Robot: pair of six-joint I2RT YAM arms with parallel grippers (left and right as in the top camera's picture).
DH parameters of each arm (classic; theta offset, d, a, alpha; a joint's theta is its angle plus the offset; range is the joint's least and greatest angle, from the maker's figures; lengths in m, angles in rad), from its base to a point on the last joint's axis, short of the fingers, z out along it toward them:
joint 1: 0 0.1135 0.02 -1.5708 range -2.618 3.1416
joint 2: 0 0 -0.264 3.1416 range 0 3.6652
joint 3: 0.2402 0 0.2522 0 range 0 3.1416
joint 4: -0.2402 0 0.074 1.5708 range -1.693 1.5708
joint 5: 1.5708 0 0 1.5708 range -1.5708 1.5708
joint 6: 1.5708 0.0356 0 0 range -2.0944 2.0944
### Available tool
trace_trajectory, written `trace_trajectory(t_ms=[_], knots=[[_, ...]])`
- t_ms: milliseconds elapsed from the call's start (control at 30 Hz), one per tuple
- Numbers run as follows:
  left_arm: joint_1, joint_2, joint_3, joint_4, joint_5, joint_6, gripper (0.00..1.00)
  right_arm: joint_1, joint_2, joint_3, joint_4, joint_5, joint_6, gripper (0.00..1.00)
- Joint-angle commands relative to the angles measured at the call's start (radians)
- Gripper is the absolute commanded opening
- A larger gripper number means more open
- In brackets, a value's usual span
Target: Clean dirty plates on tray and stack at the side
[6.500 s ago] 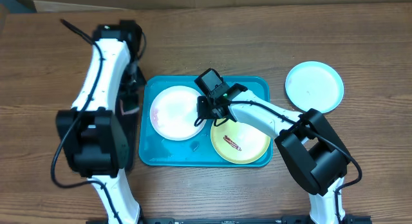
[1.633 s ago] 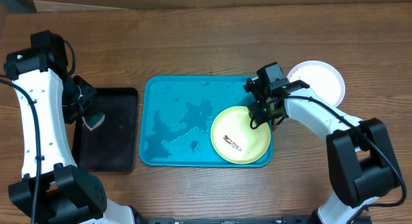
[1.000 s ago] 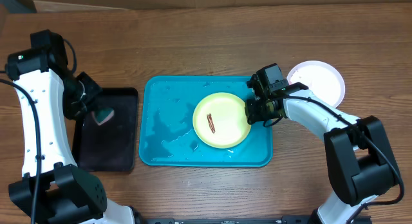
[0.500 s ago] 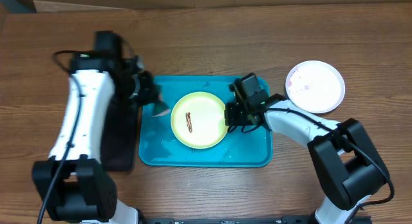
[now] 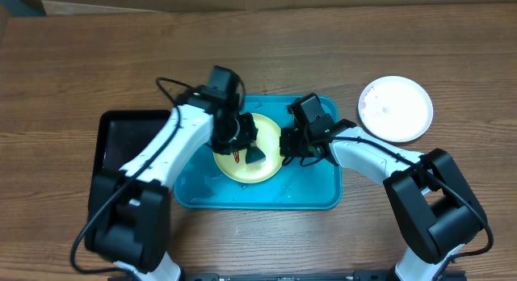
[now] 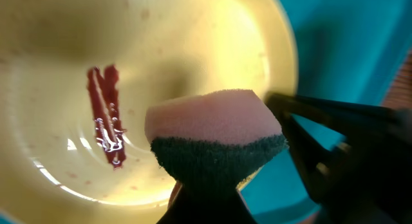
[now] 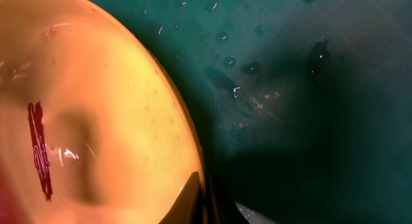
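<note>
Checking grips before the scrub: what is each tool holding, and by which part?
Left tool pinches the sponge by its dark green lower part. Right tool clamps the yellow-green plate at its rim.

The yellow-green plate (image 6: 77, 50) carries a dark red streak (image 6: 106, 121) with tiny reddish specks around it. The sponge (image 6: 215, 130) is pink above and dark green below. The tray (image 5: 315, 184) is turquoise, the white plate (image 5: 396, 109) faintly pink-smeared, the smaller tray (image 5: 121, 140) black, the table (image 5: 323, 47) brown wood-grain.
</note>
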Motion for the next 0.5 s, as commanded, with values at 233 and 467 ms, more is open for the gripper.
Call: trace_trajectory(t_ms=[233, 467], knots=[[-0.021, 0.198, -0.006, 0.119, -0.091, -0.134, 0.04, 0.000, 0.004, -0.006, 0.001, 0.011, 0.013, 0.04], [0.014, 0.222, -0.001, 0.048, -0.357, -0.100, 0.04, 0.000, 0.004, -0.006, -0.035, 0.090, 0.013, 0.04]])
